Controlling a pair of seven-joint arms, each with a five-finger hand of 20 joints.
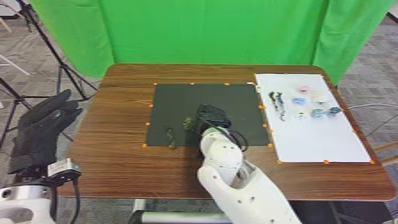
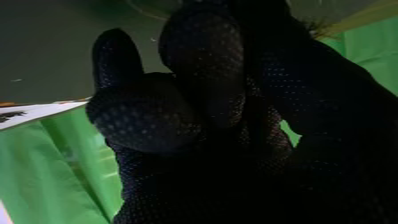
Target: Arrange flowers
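Lying on the dark rectangular mat, a small bushy green sprig is sitting just left of the right hand, which is wearing a black fabric glove. The glove is hiding its own grip, so I cannot tell whether that nearly closed hand is holding the sprig. In the right wrist view, a bristly greenish tuft, probably part of the sprig, is showing beside the glove.

The step in hand is seemingly placing or adjusting the sprig, which is calling for a light hold low on its stalk and small, slow turns. Pressing hard is risking crushed greenery; sweeping left is risking a nudge to the thin curved green stem, lying left and slightly nearer on the mat. Any release is needing care, since fine foliage is likely catching on the fabric.

To the right, the white rectangular sheet is carrying small pink, blue, white and blue-green blooms, with slender dark sprigs at their left. Beyond the brown wooden table's left edge, the left hand is hanging nearly closed and relaxed, leaving 1 hand working.
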